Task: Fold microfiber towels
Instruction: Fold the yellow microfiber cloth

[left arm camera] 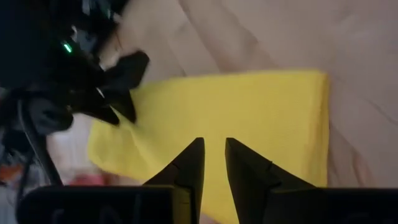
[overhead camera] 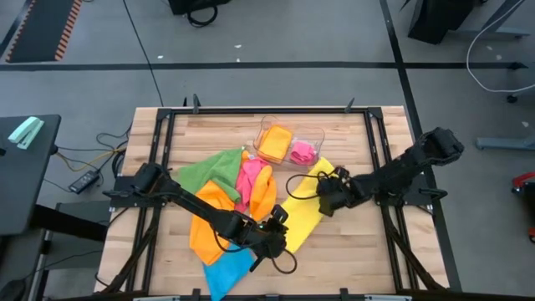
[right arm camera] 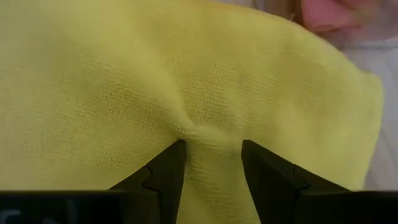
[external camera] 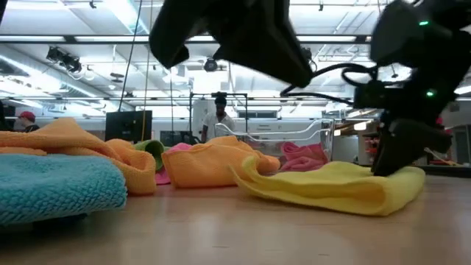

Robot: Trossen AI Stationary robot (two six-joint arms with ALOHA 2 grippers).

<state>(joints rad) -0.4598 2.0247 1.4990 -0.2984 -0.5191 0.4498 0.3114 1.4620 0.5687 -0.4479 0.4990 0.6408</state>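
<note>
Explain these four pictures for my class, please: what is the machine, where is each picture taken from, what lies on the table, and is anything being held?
The machine is a robot with two dark arms at a wooden table; each ends in a two-finger gripper. One picture looks down from above, one looks level across the tabletop, and two come from cameras on the arms' wrists.

On the table lie soft cloths: a yellow towel, orange towels, a pink towel, a green towel and a blue towel. A clear tray at the back holds folded ones.

The right gripper presses into the yellow towel, bunching a fold between its fingers. The left gripper hovers over the same towel, fingers nearly together, holding nothing visible.
</note>
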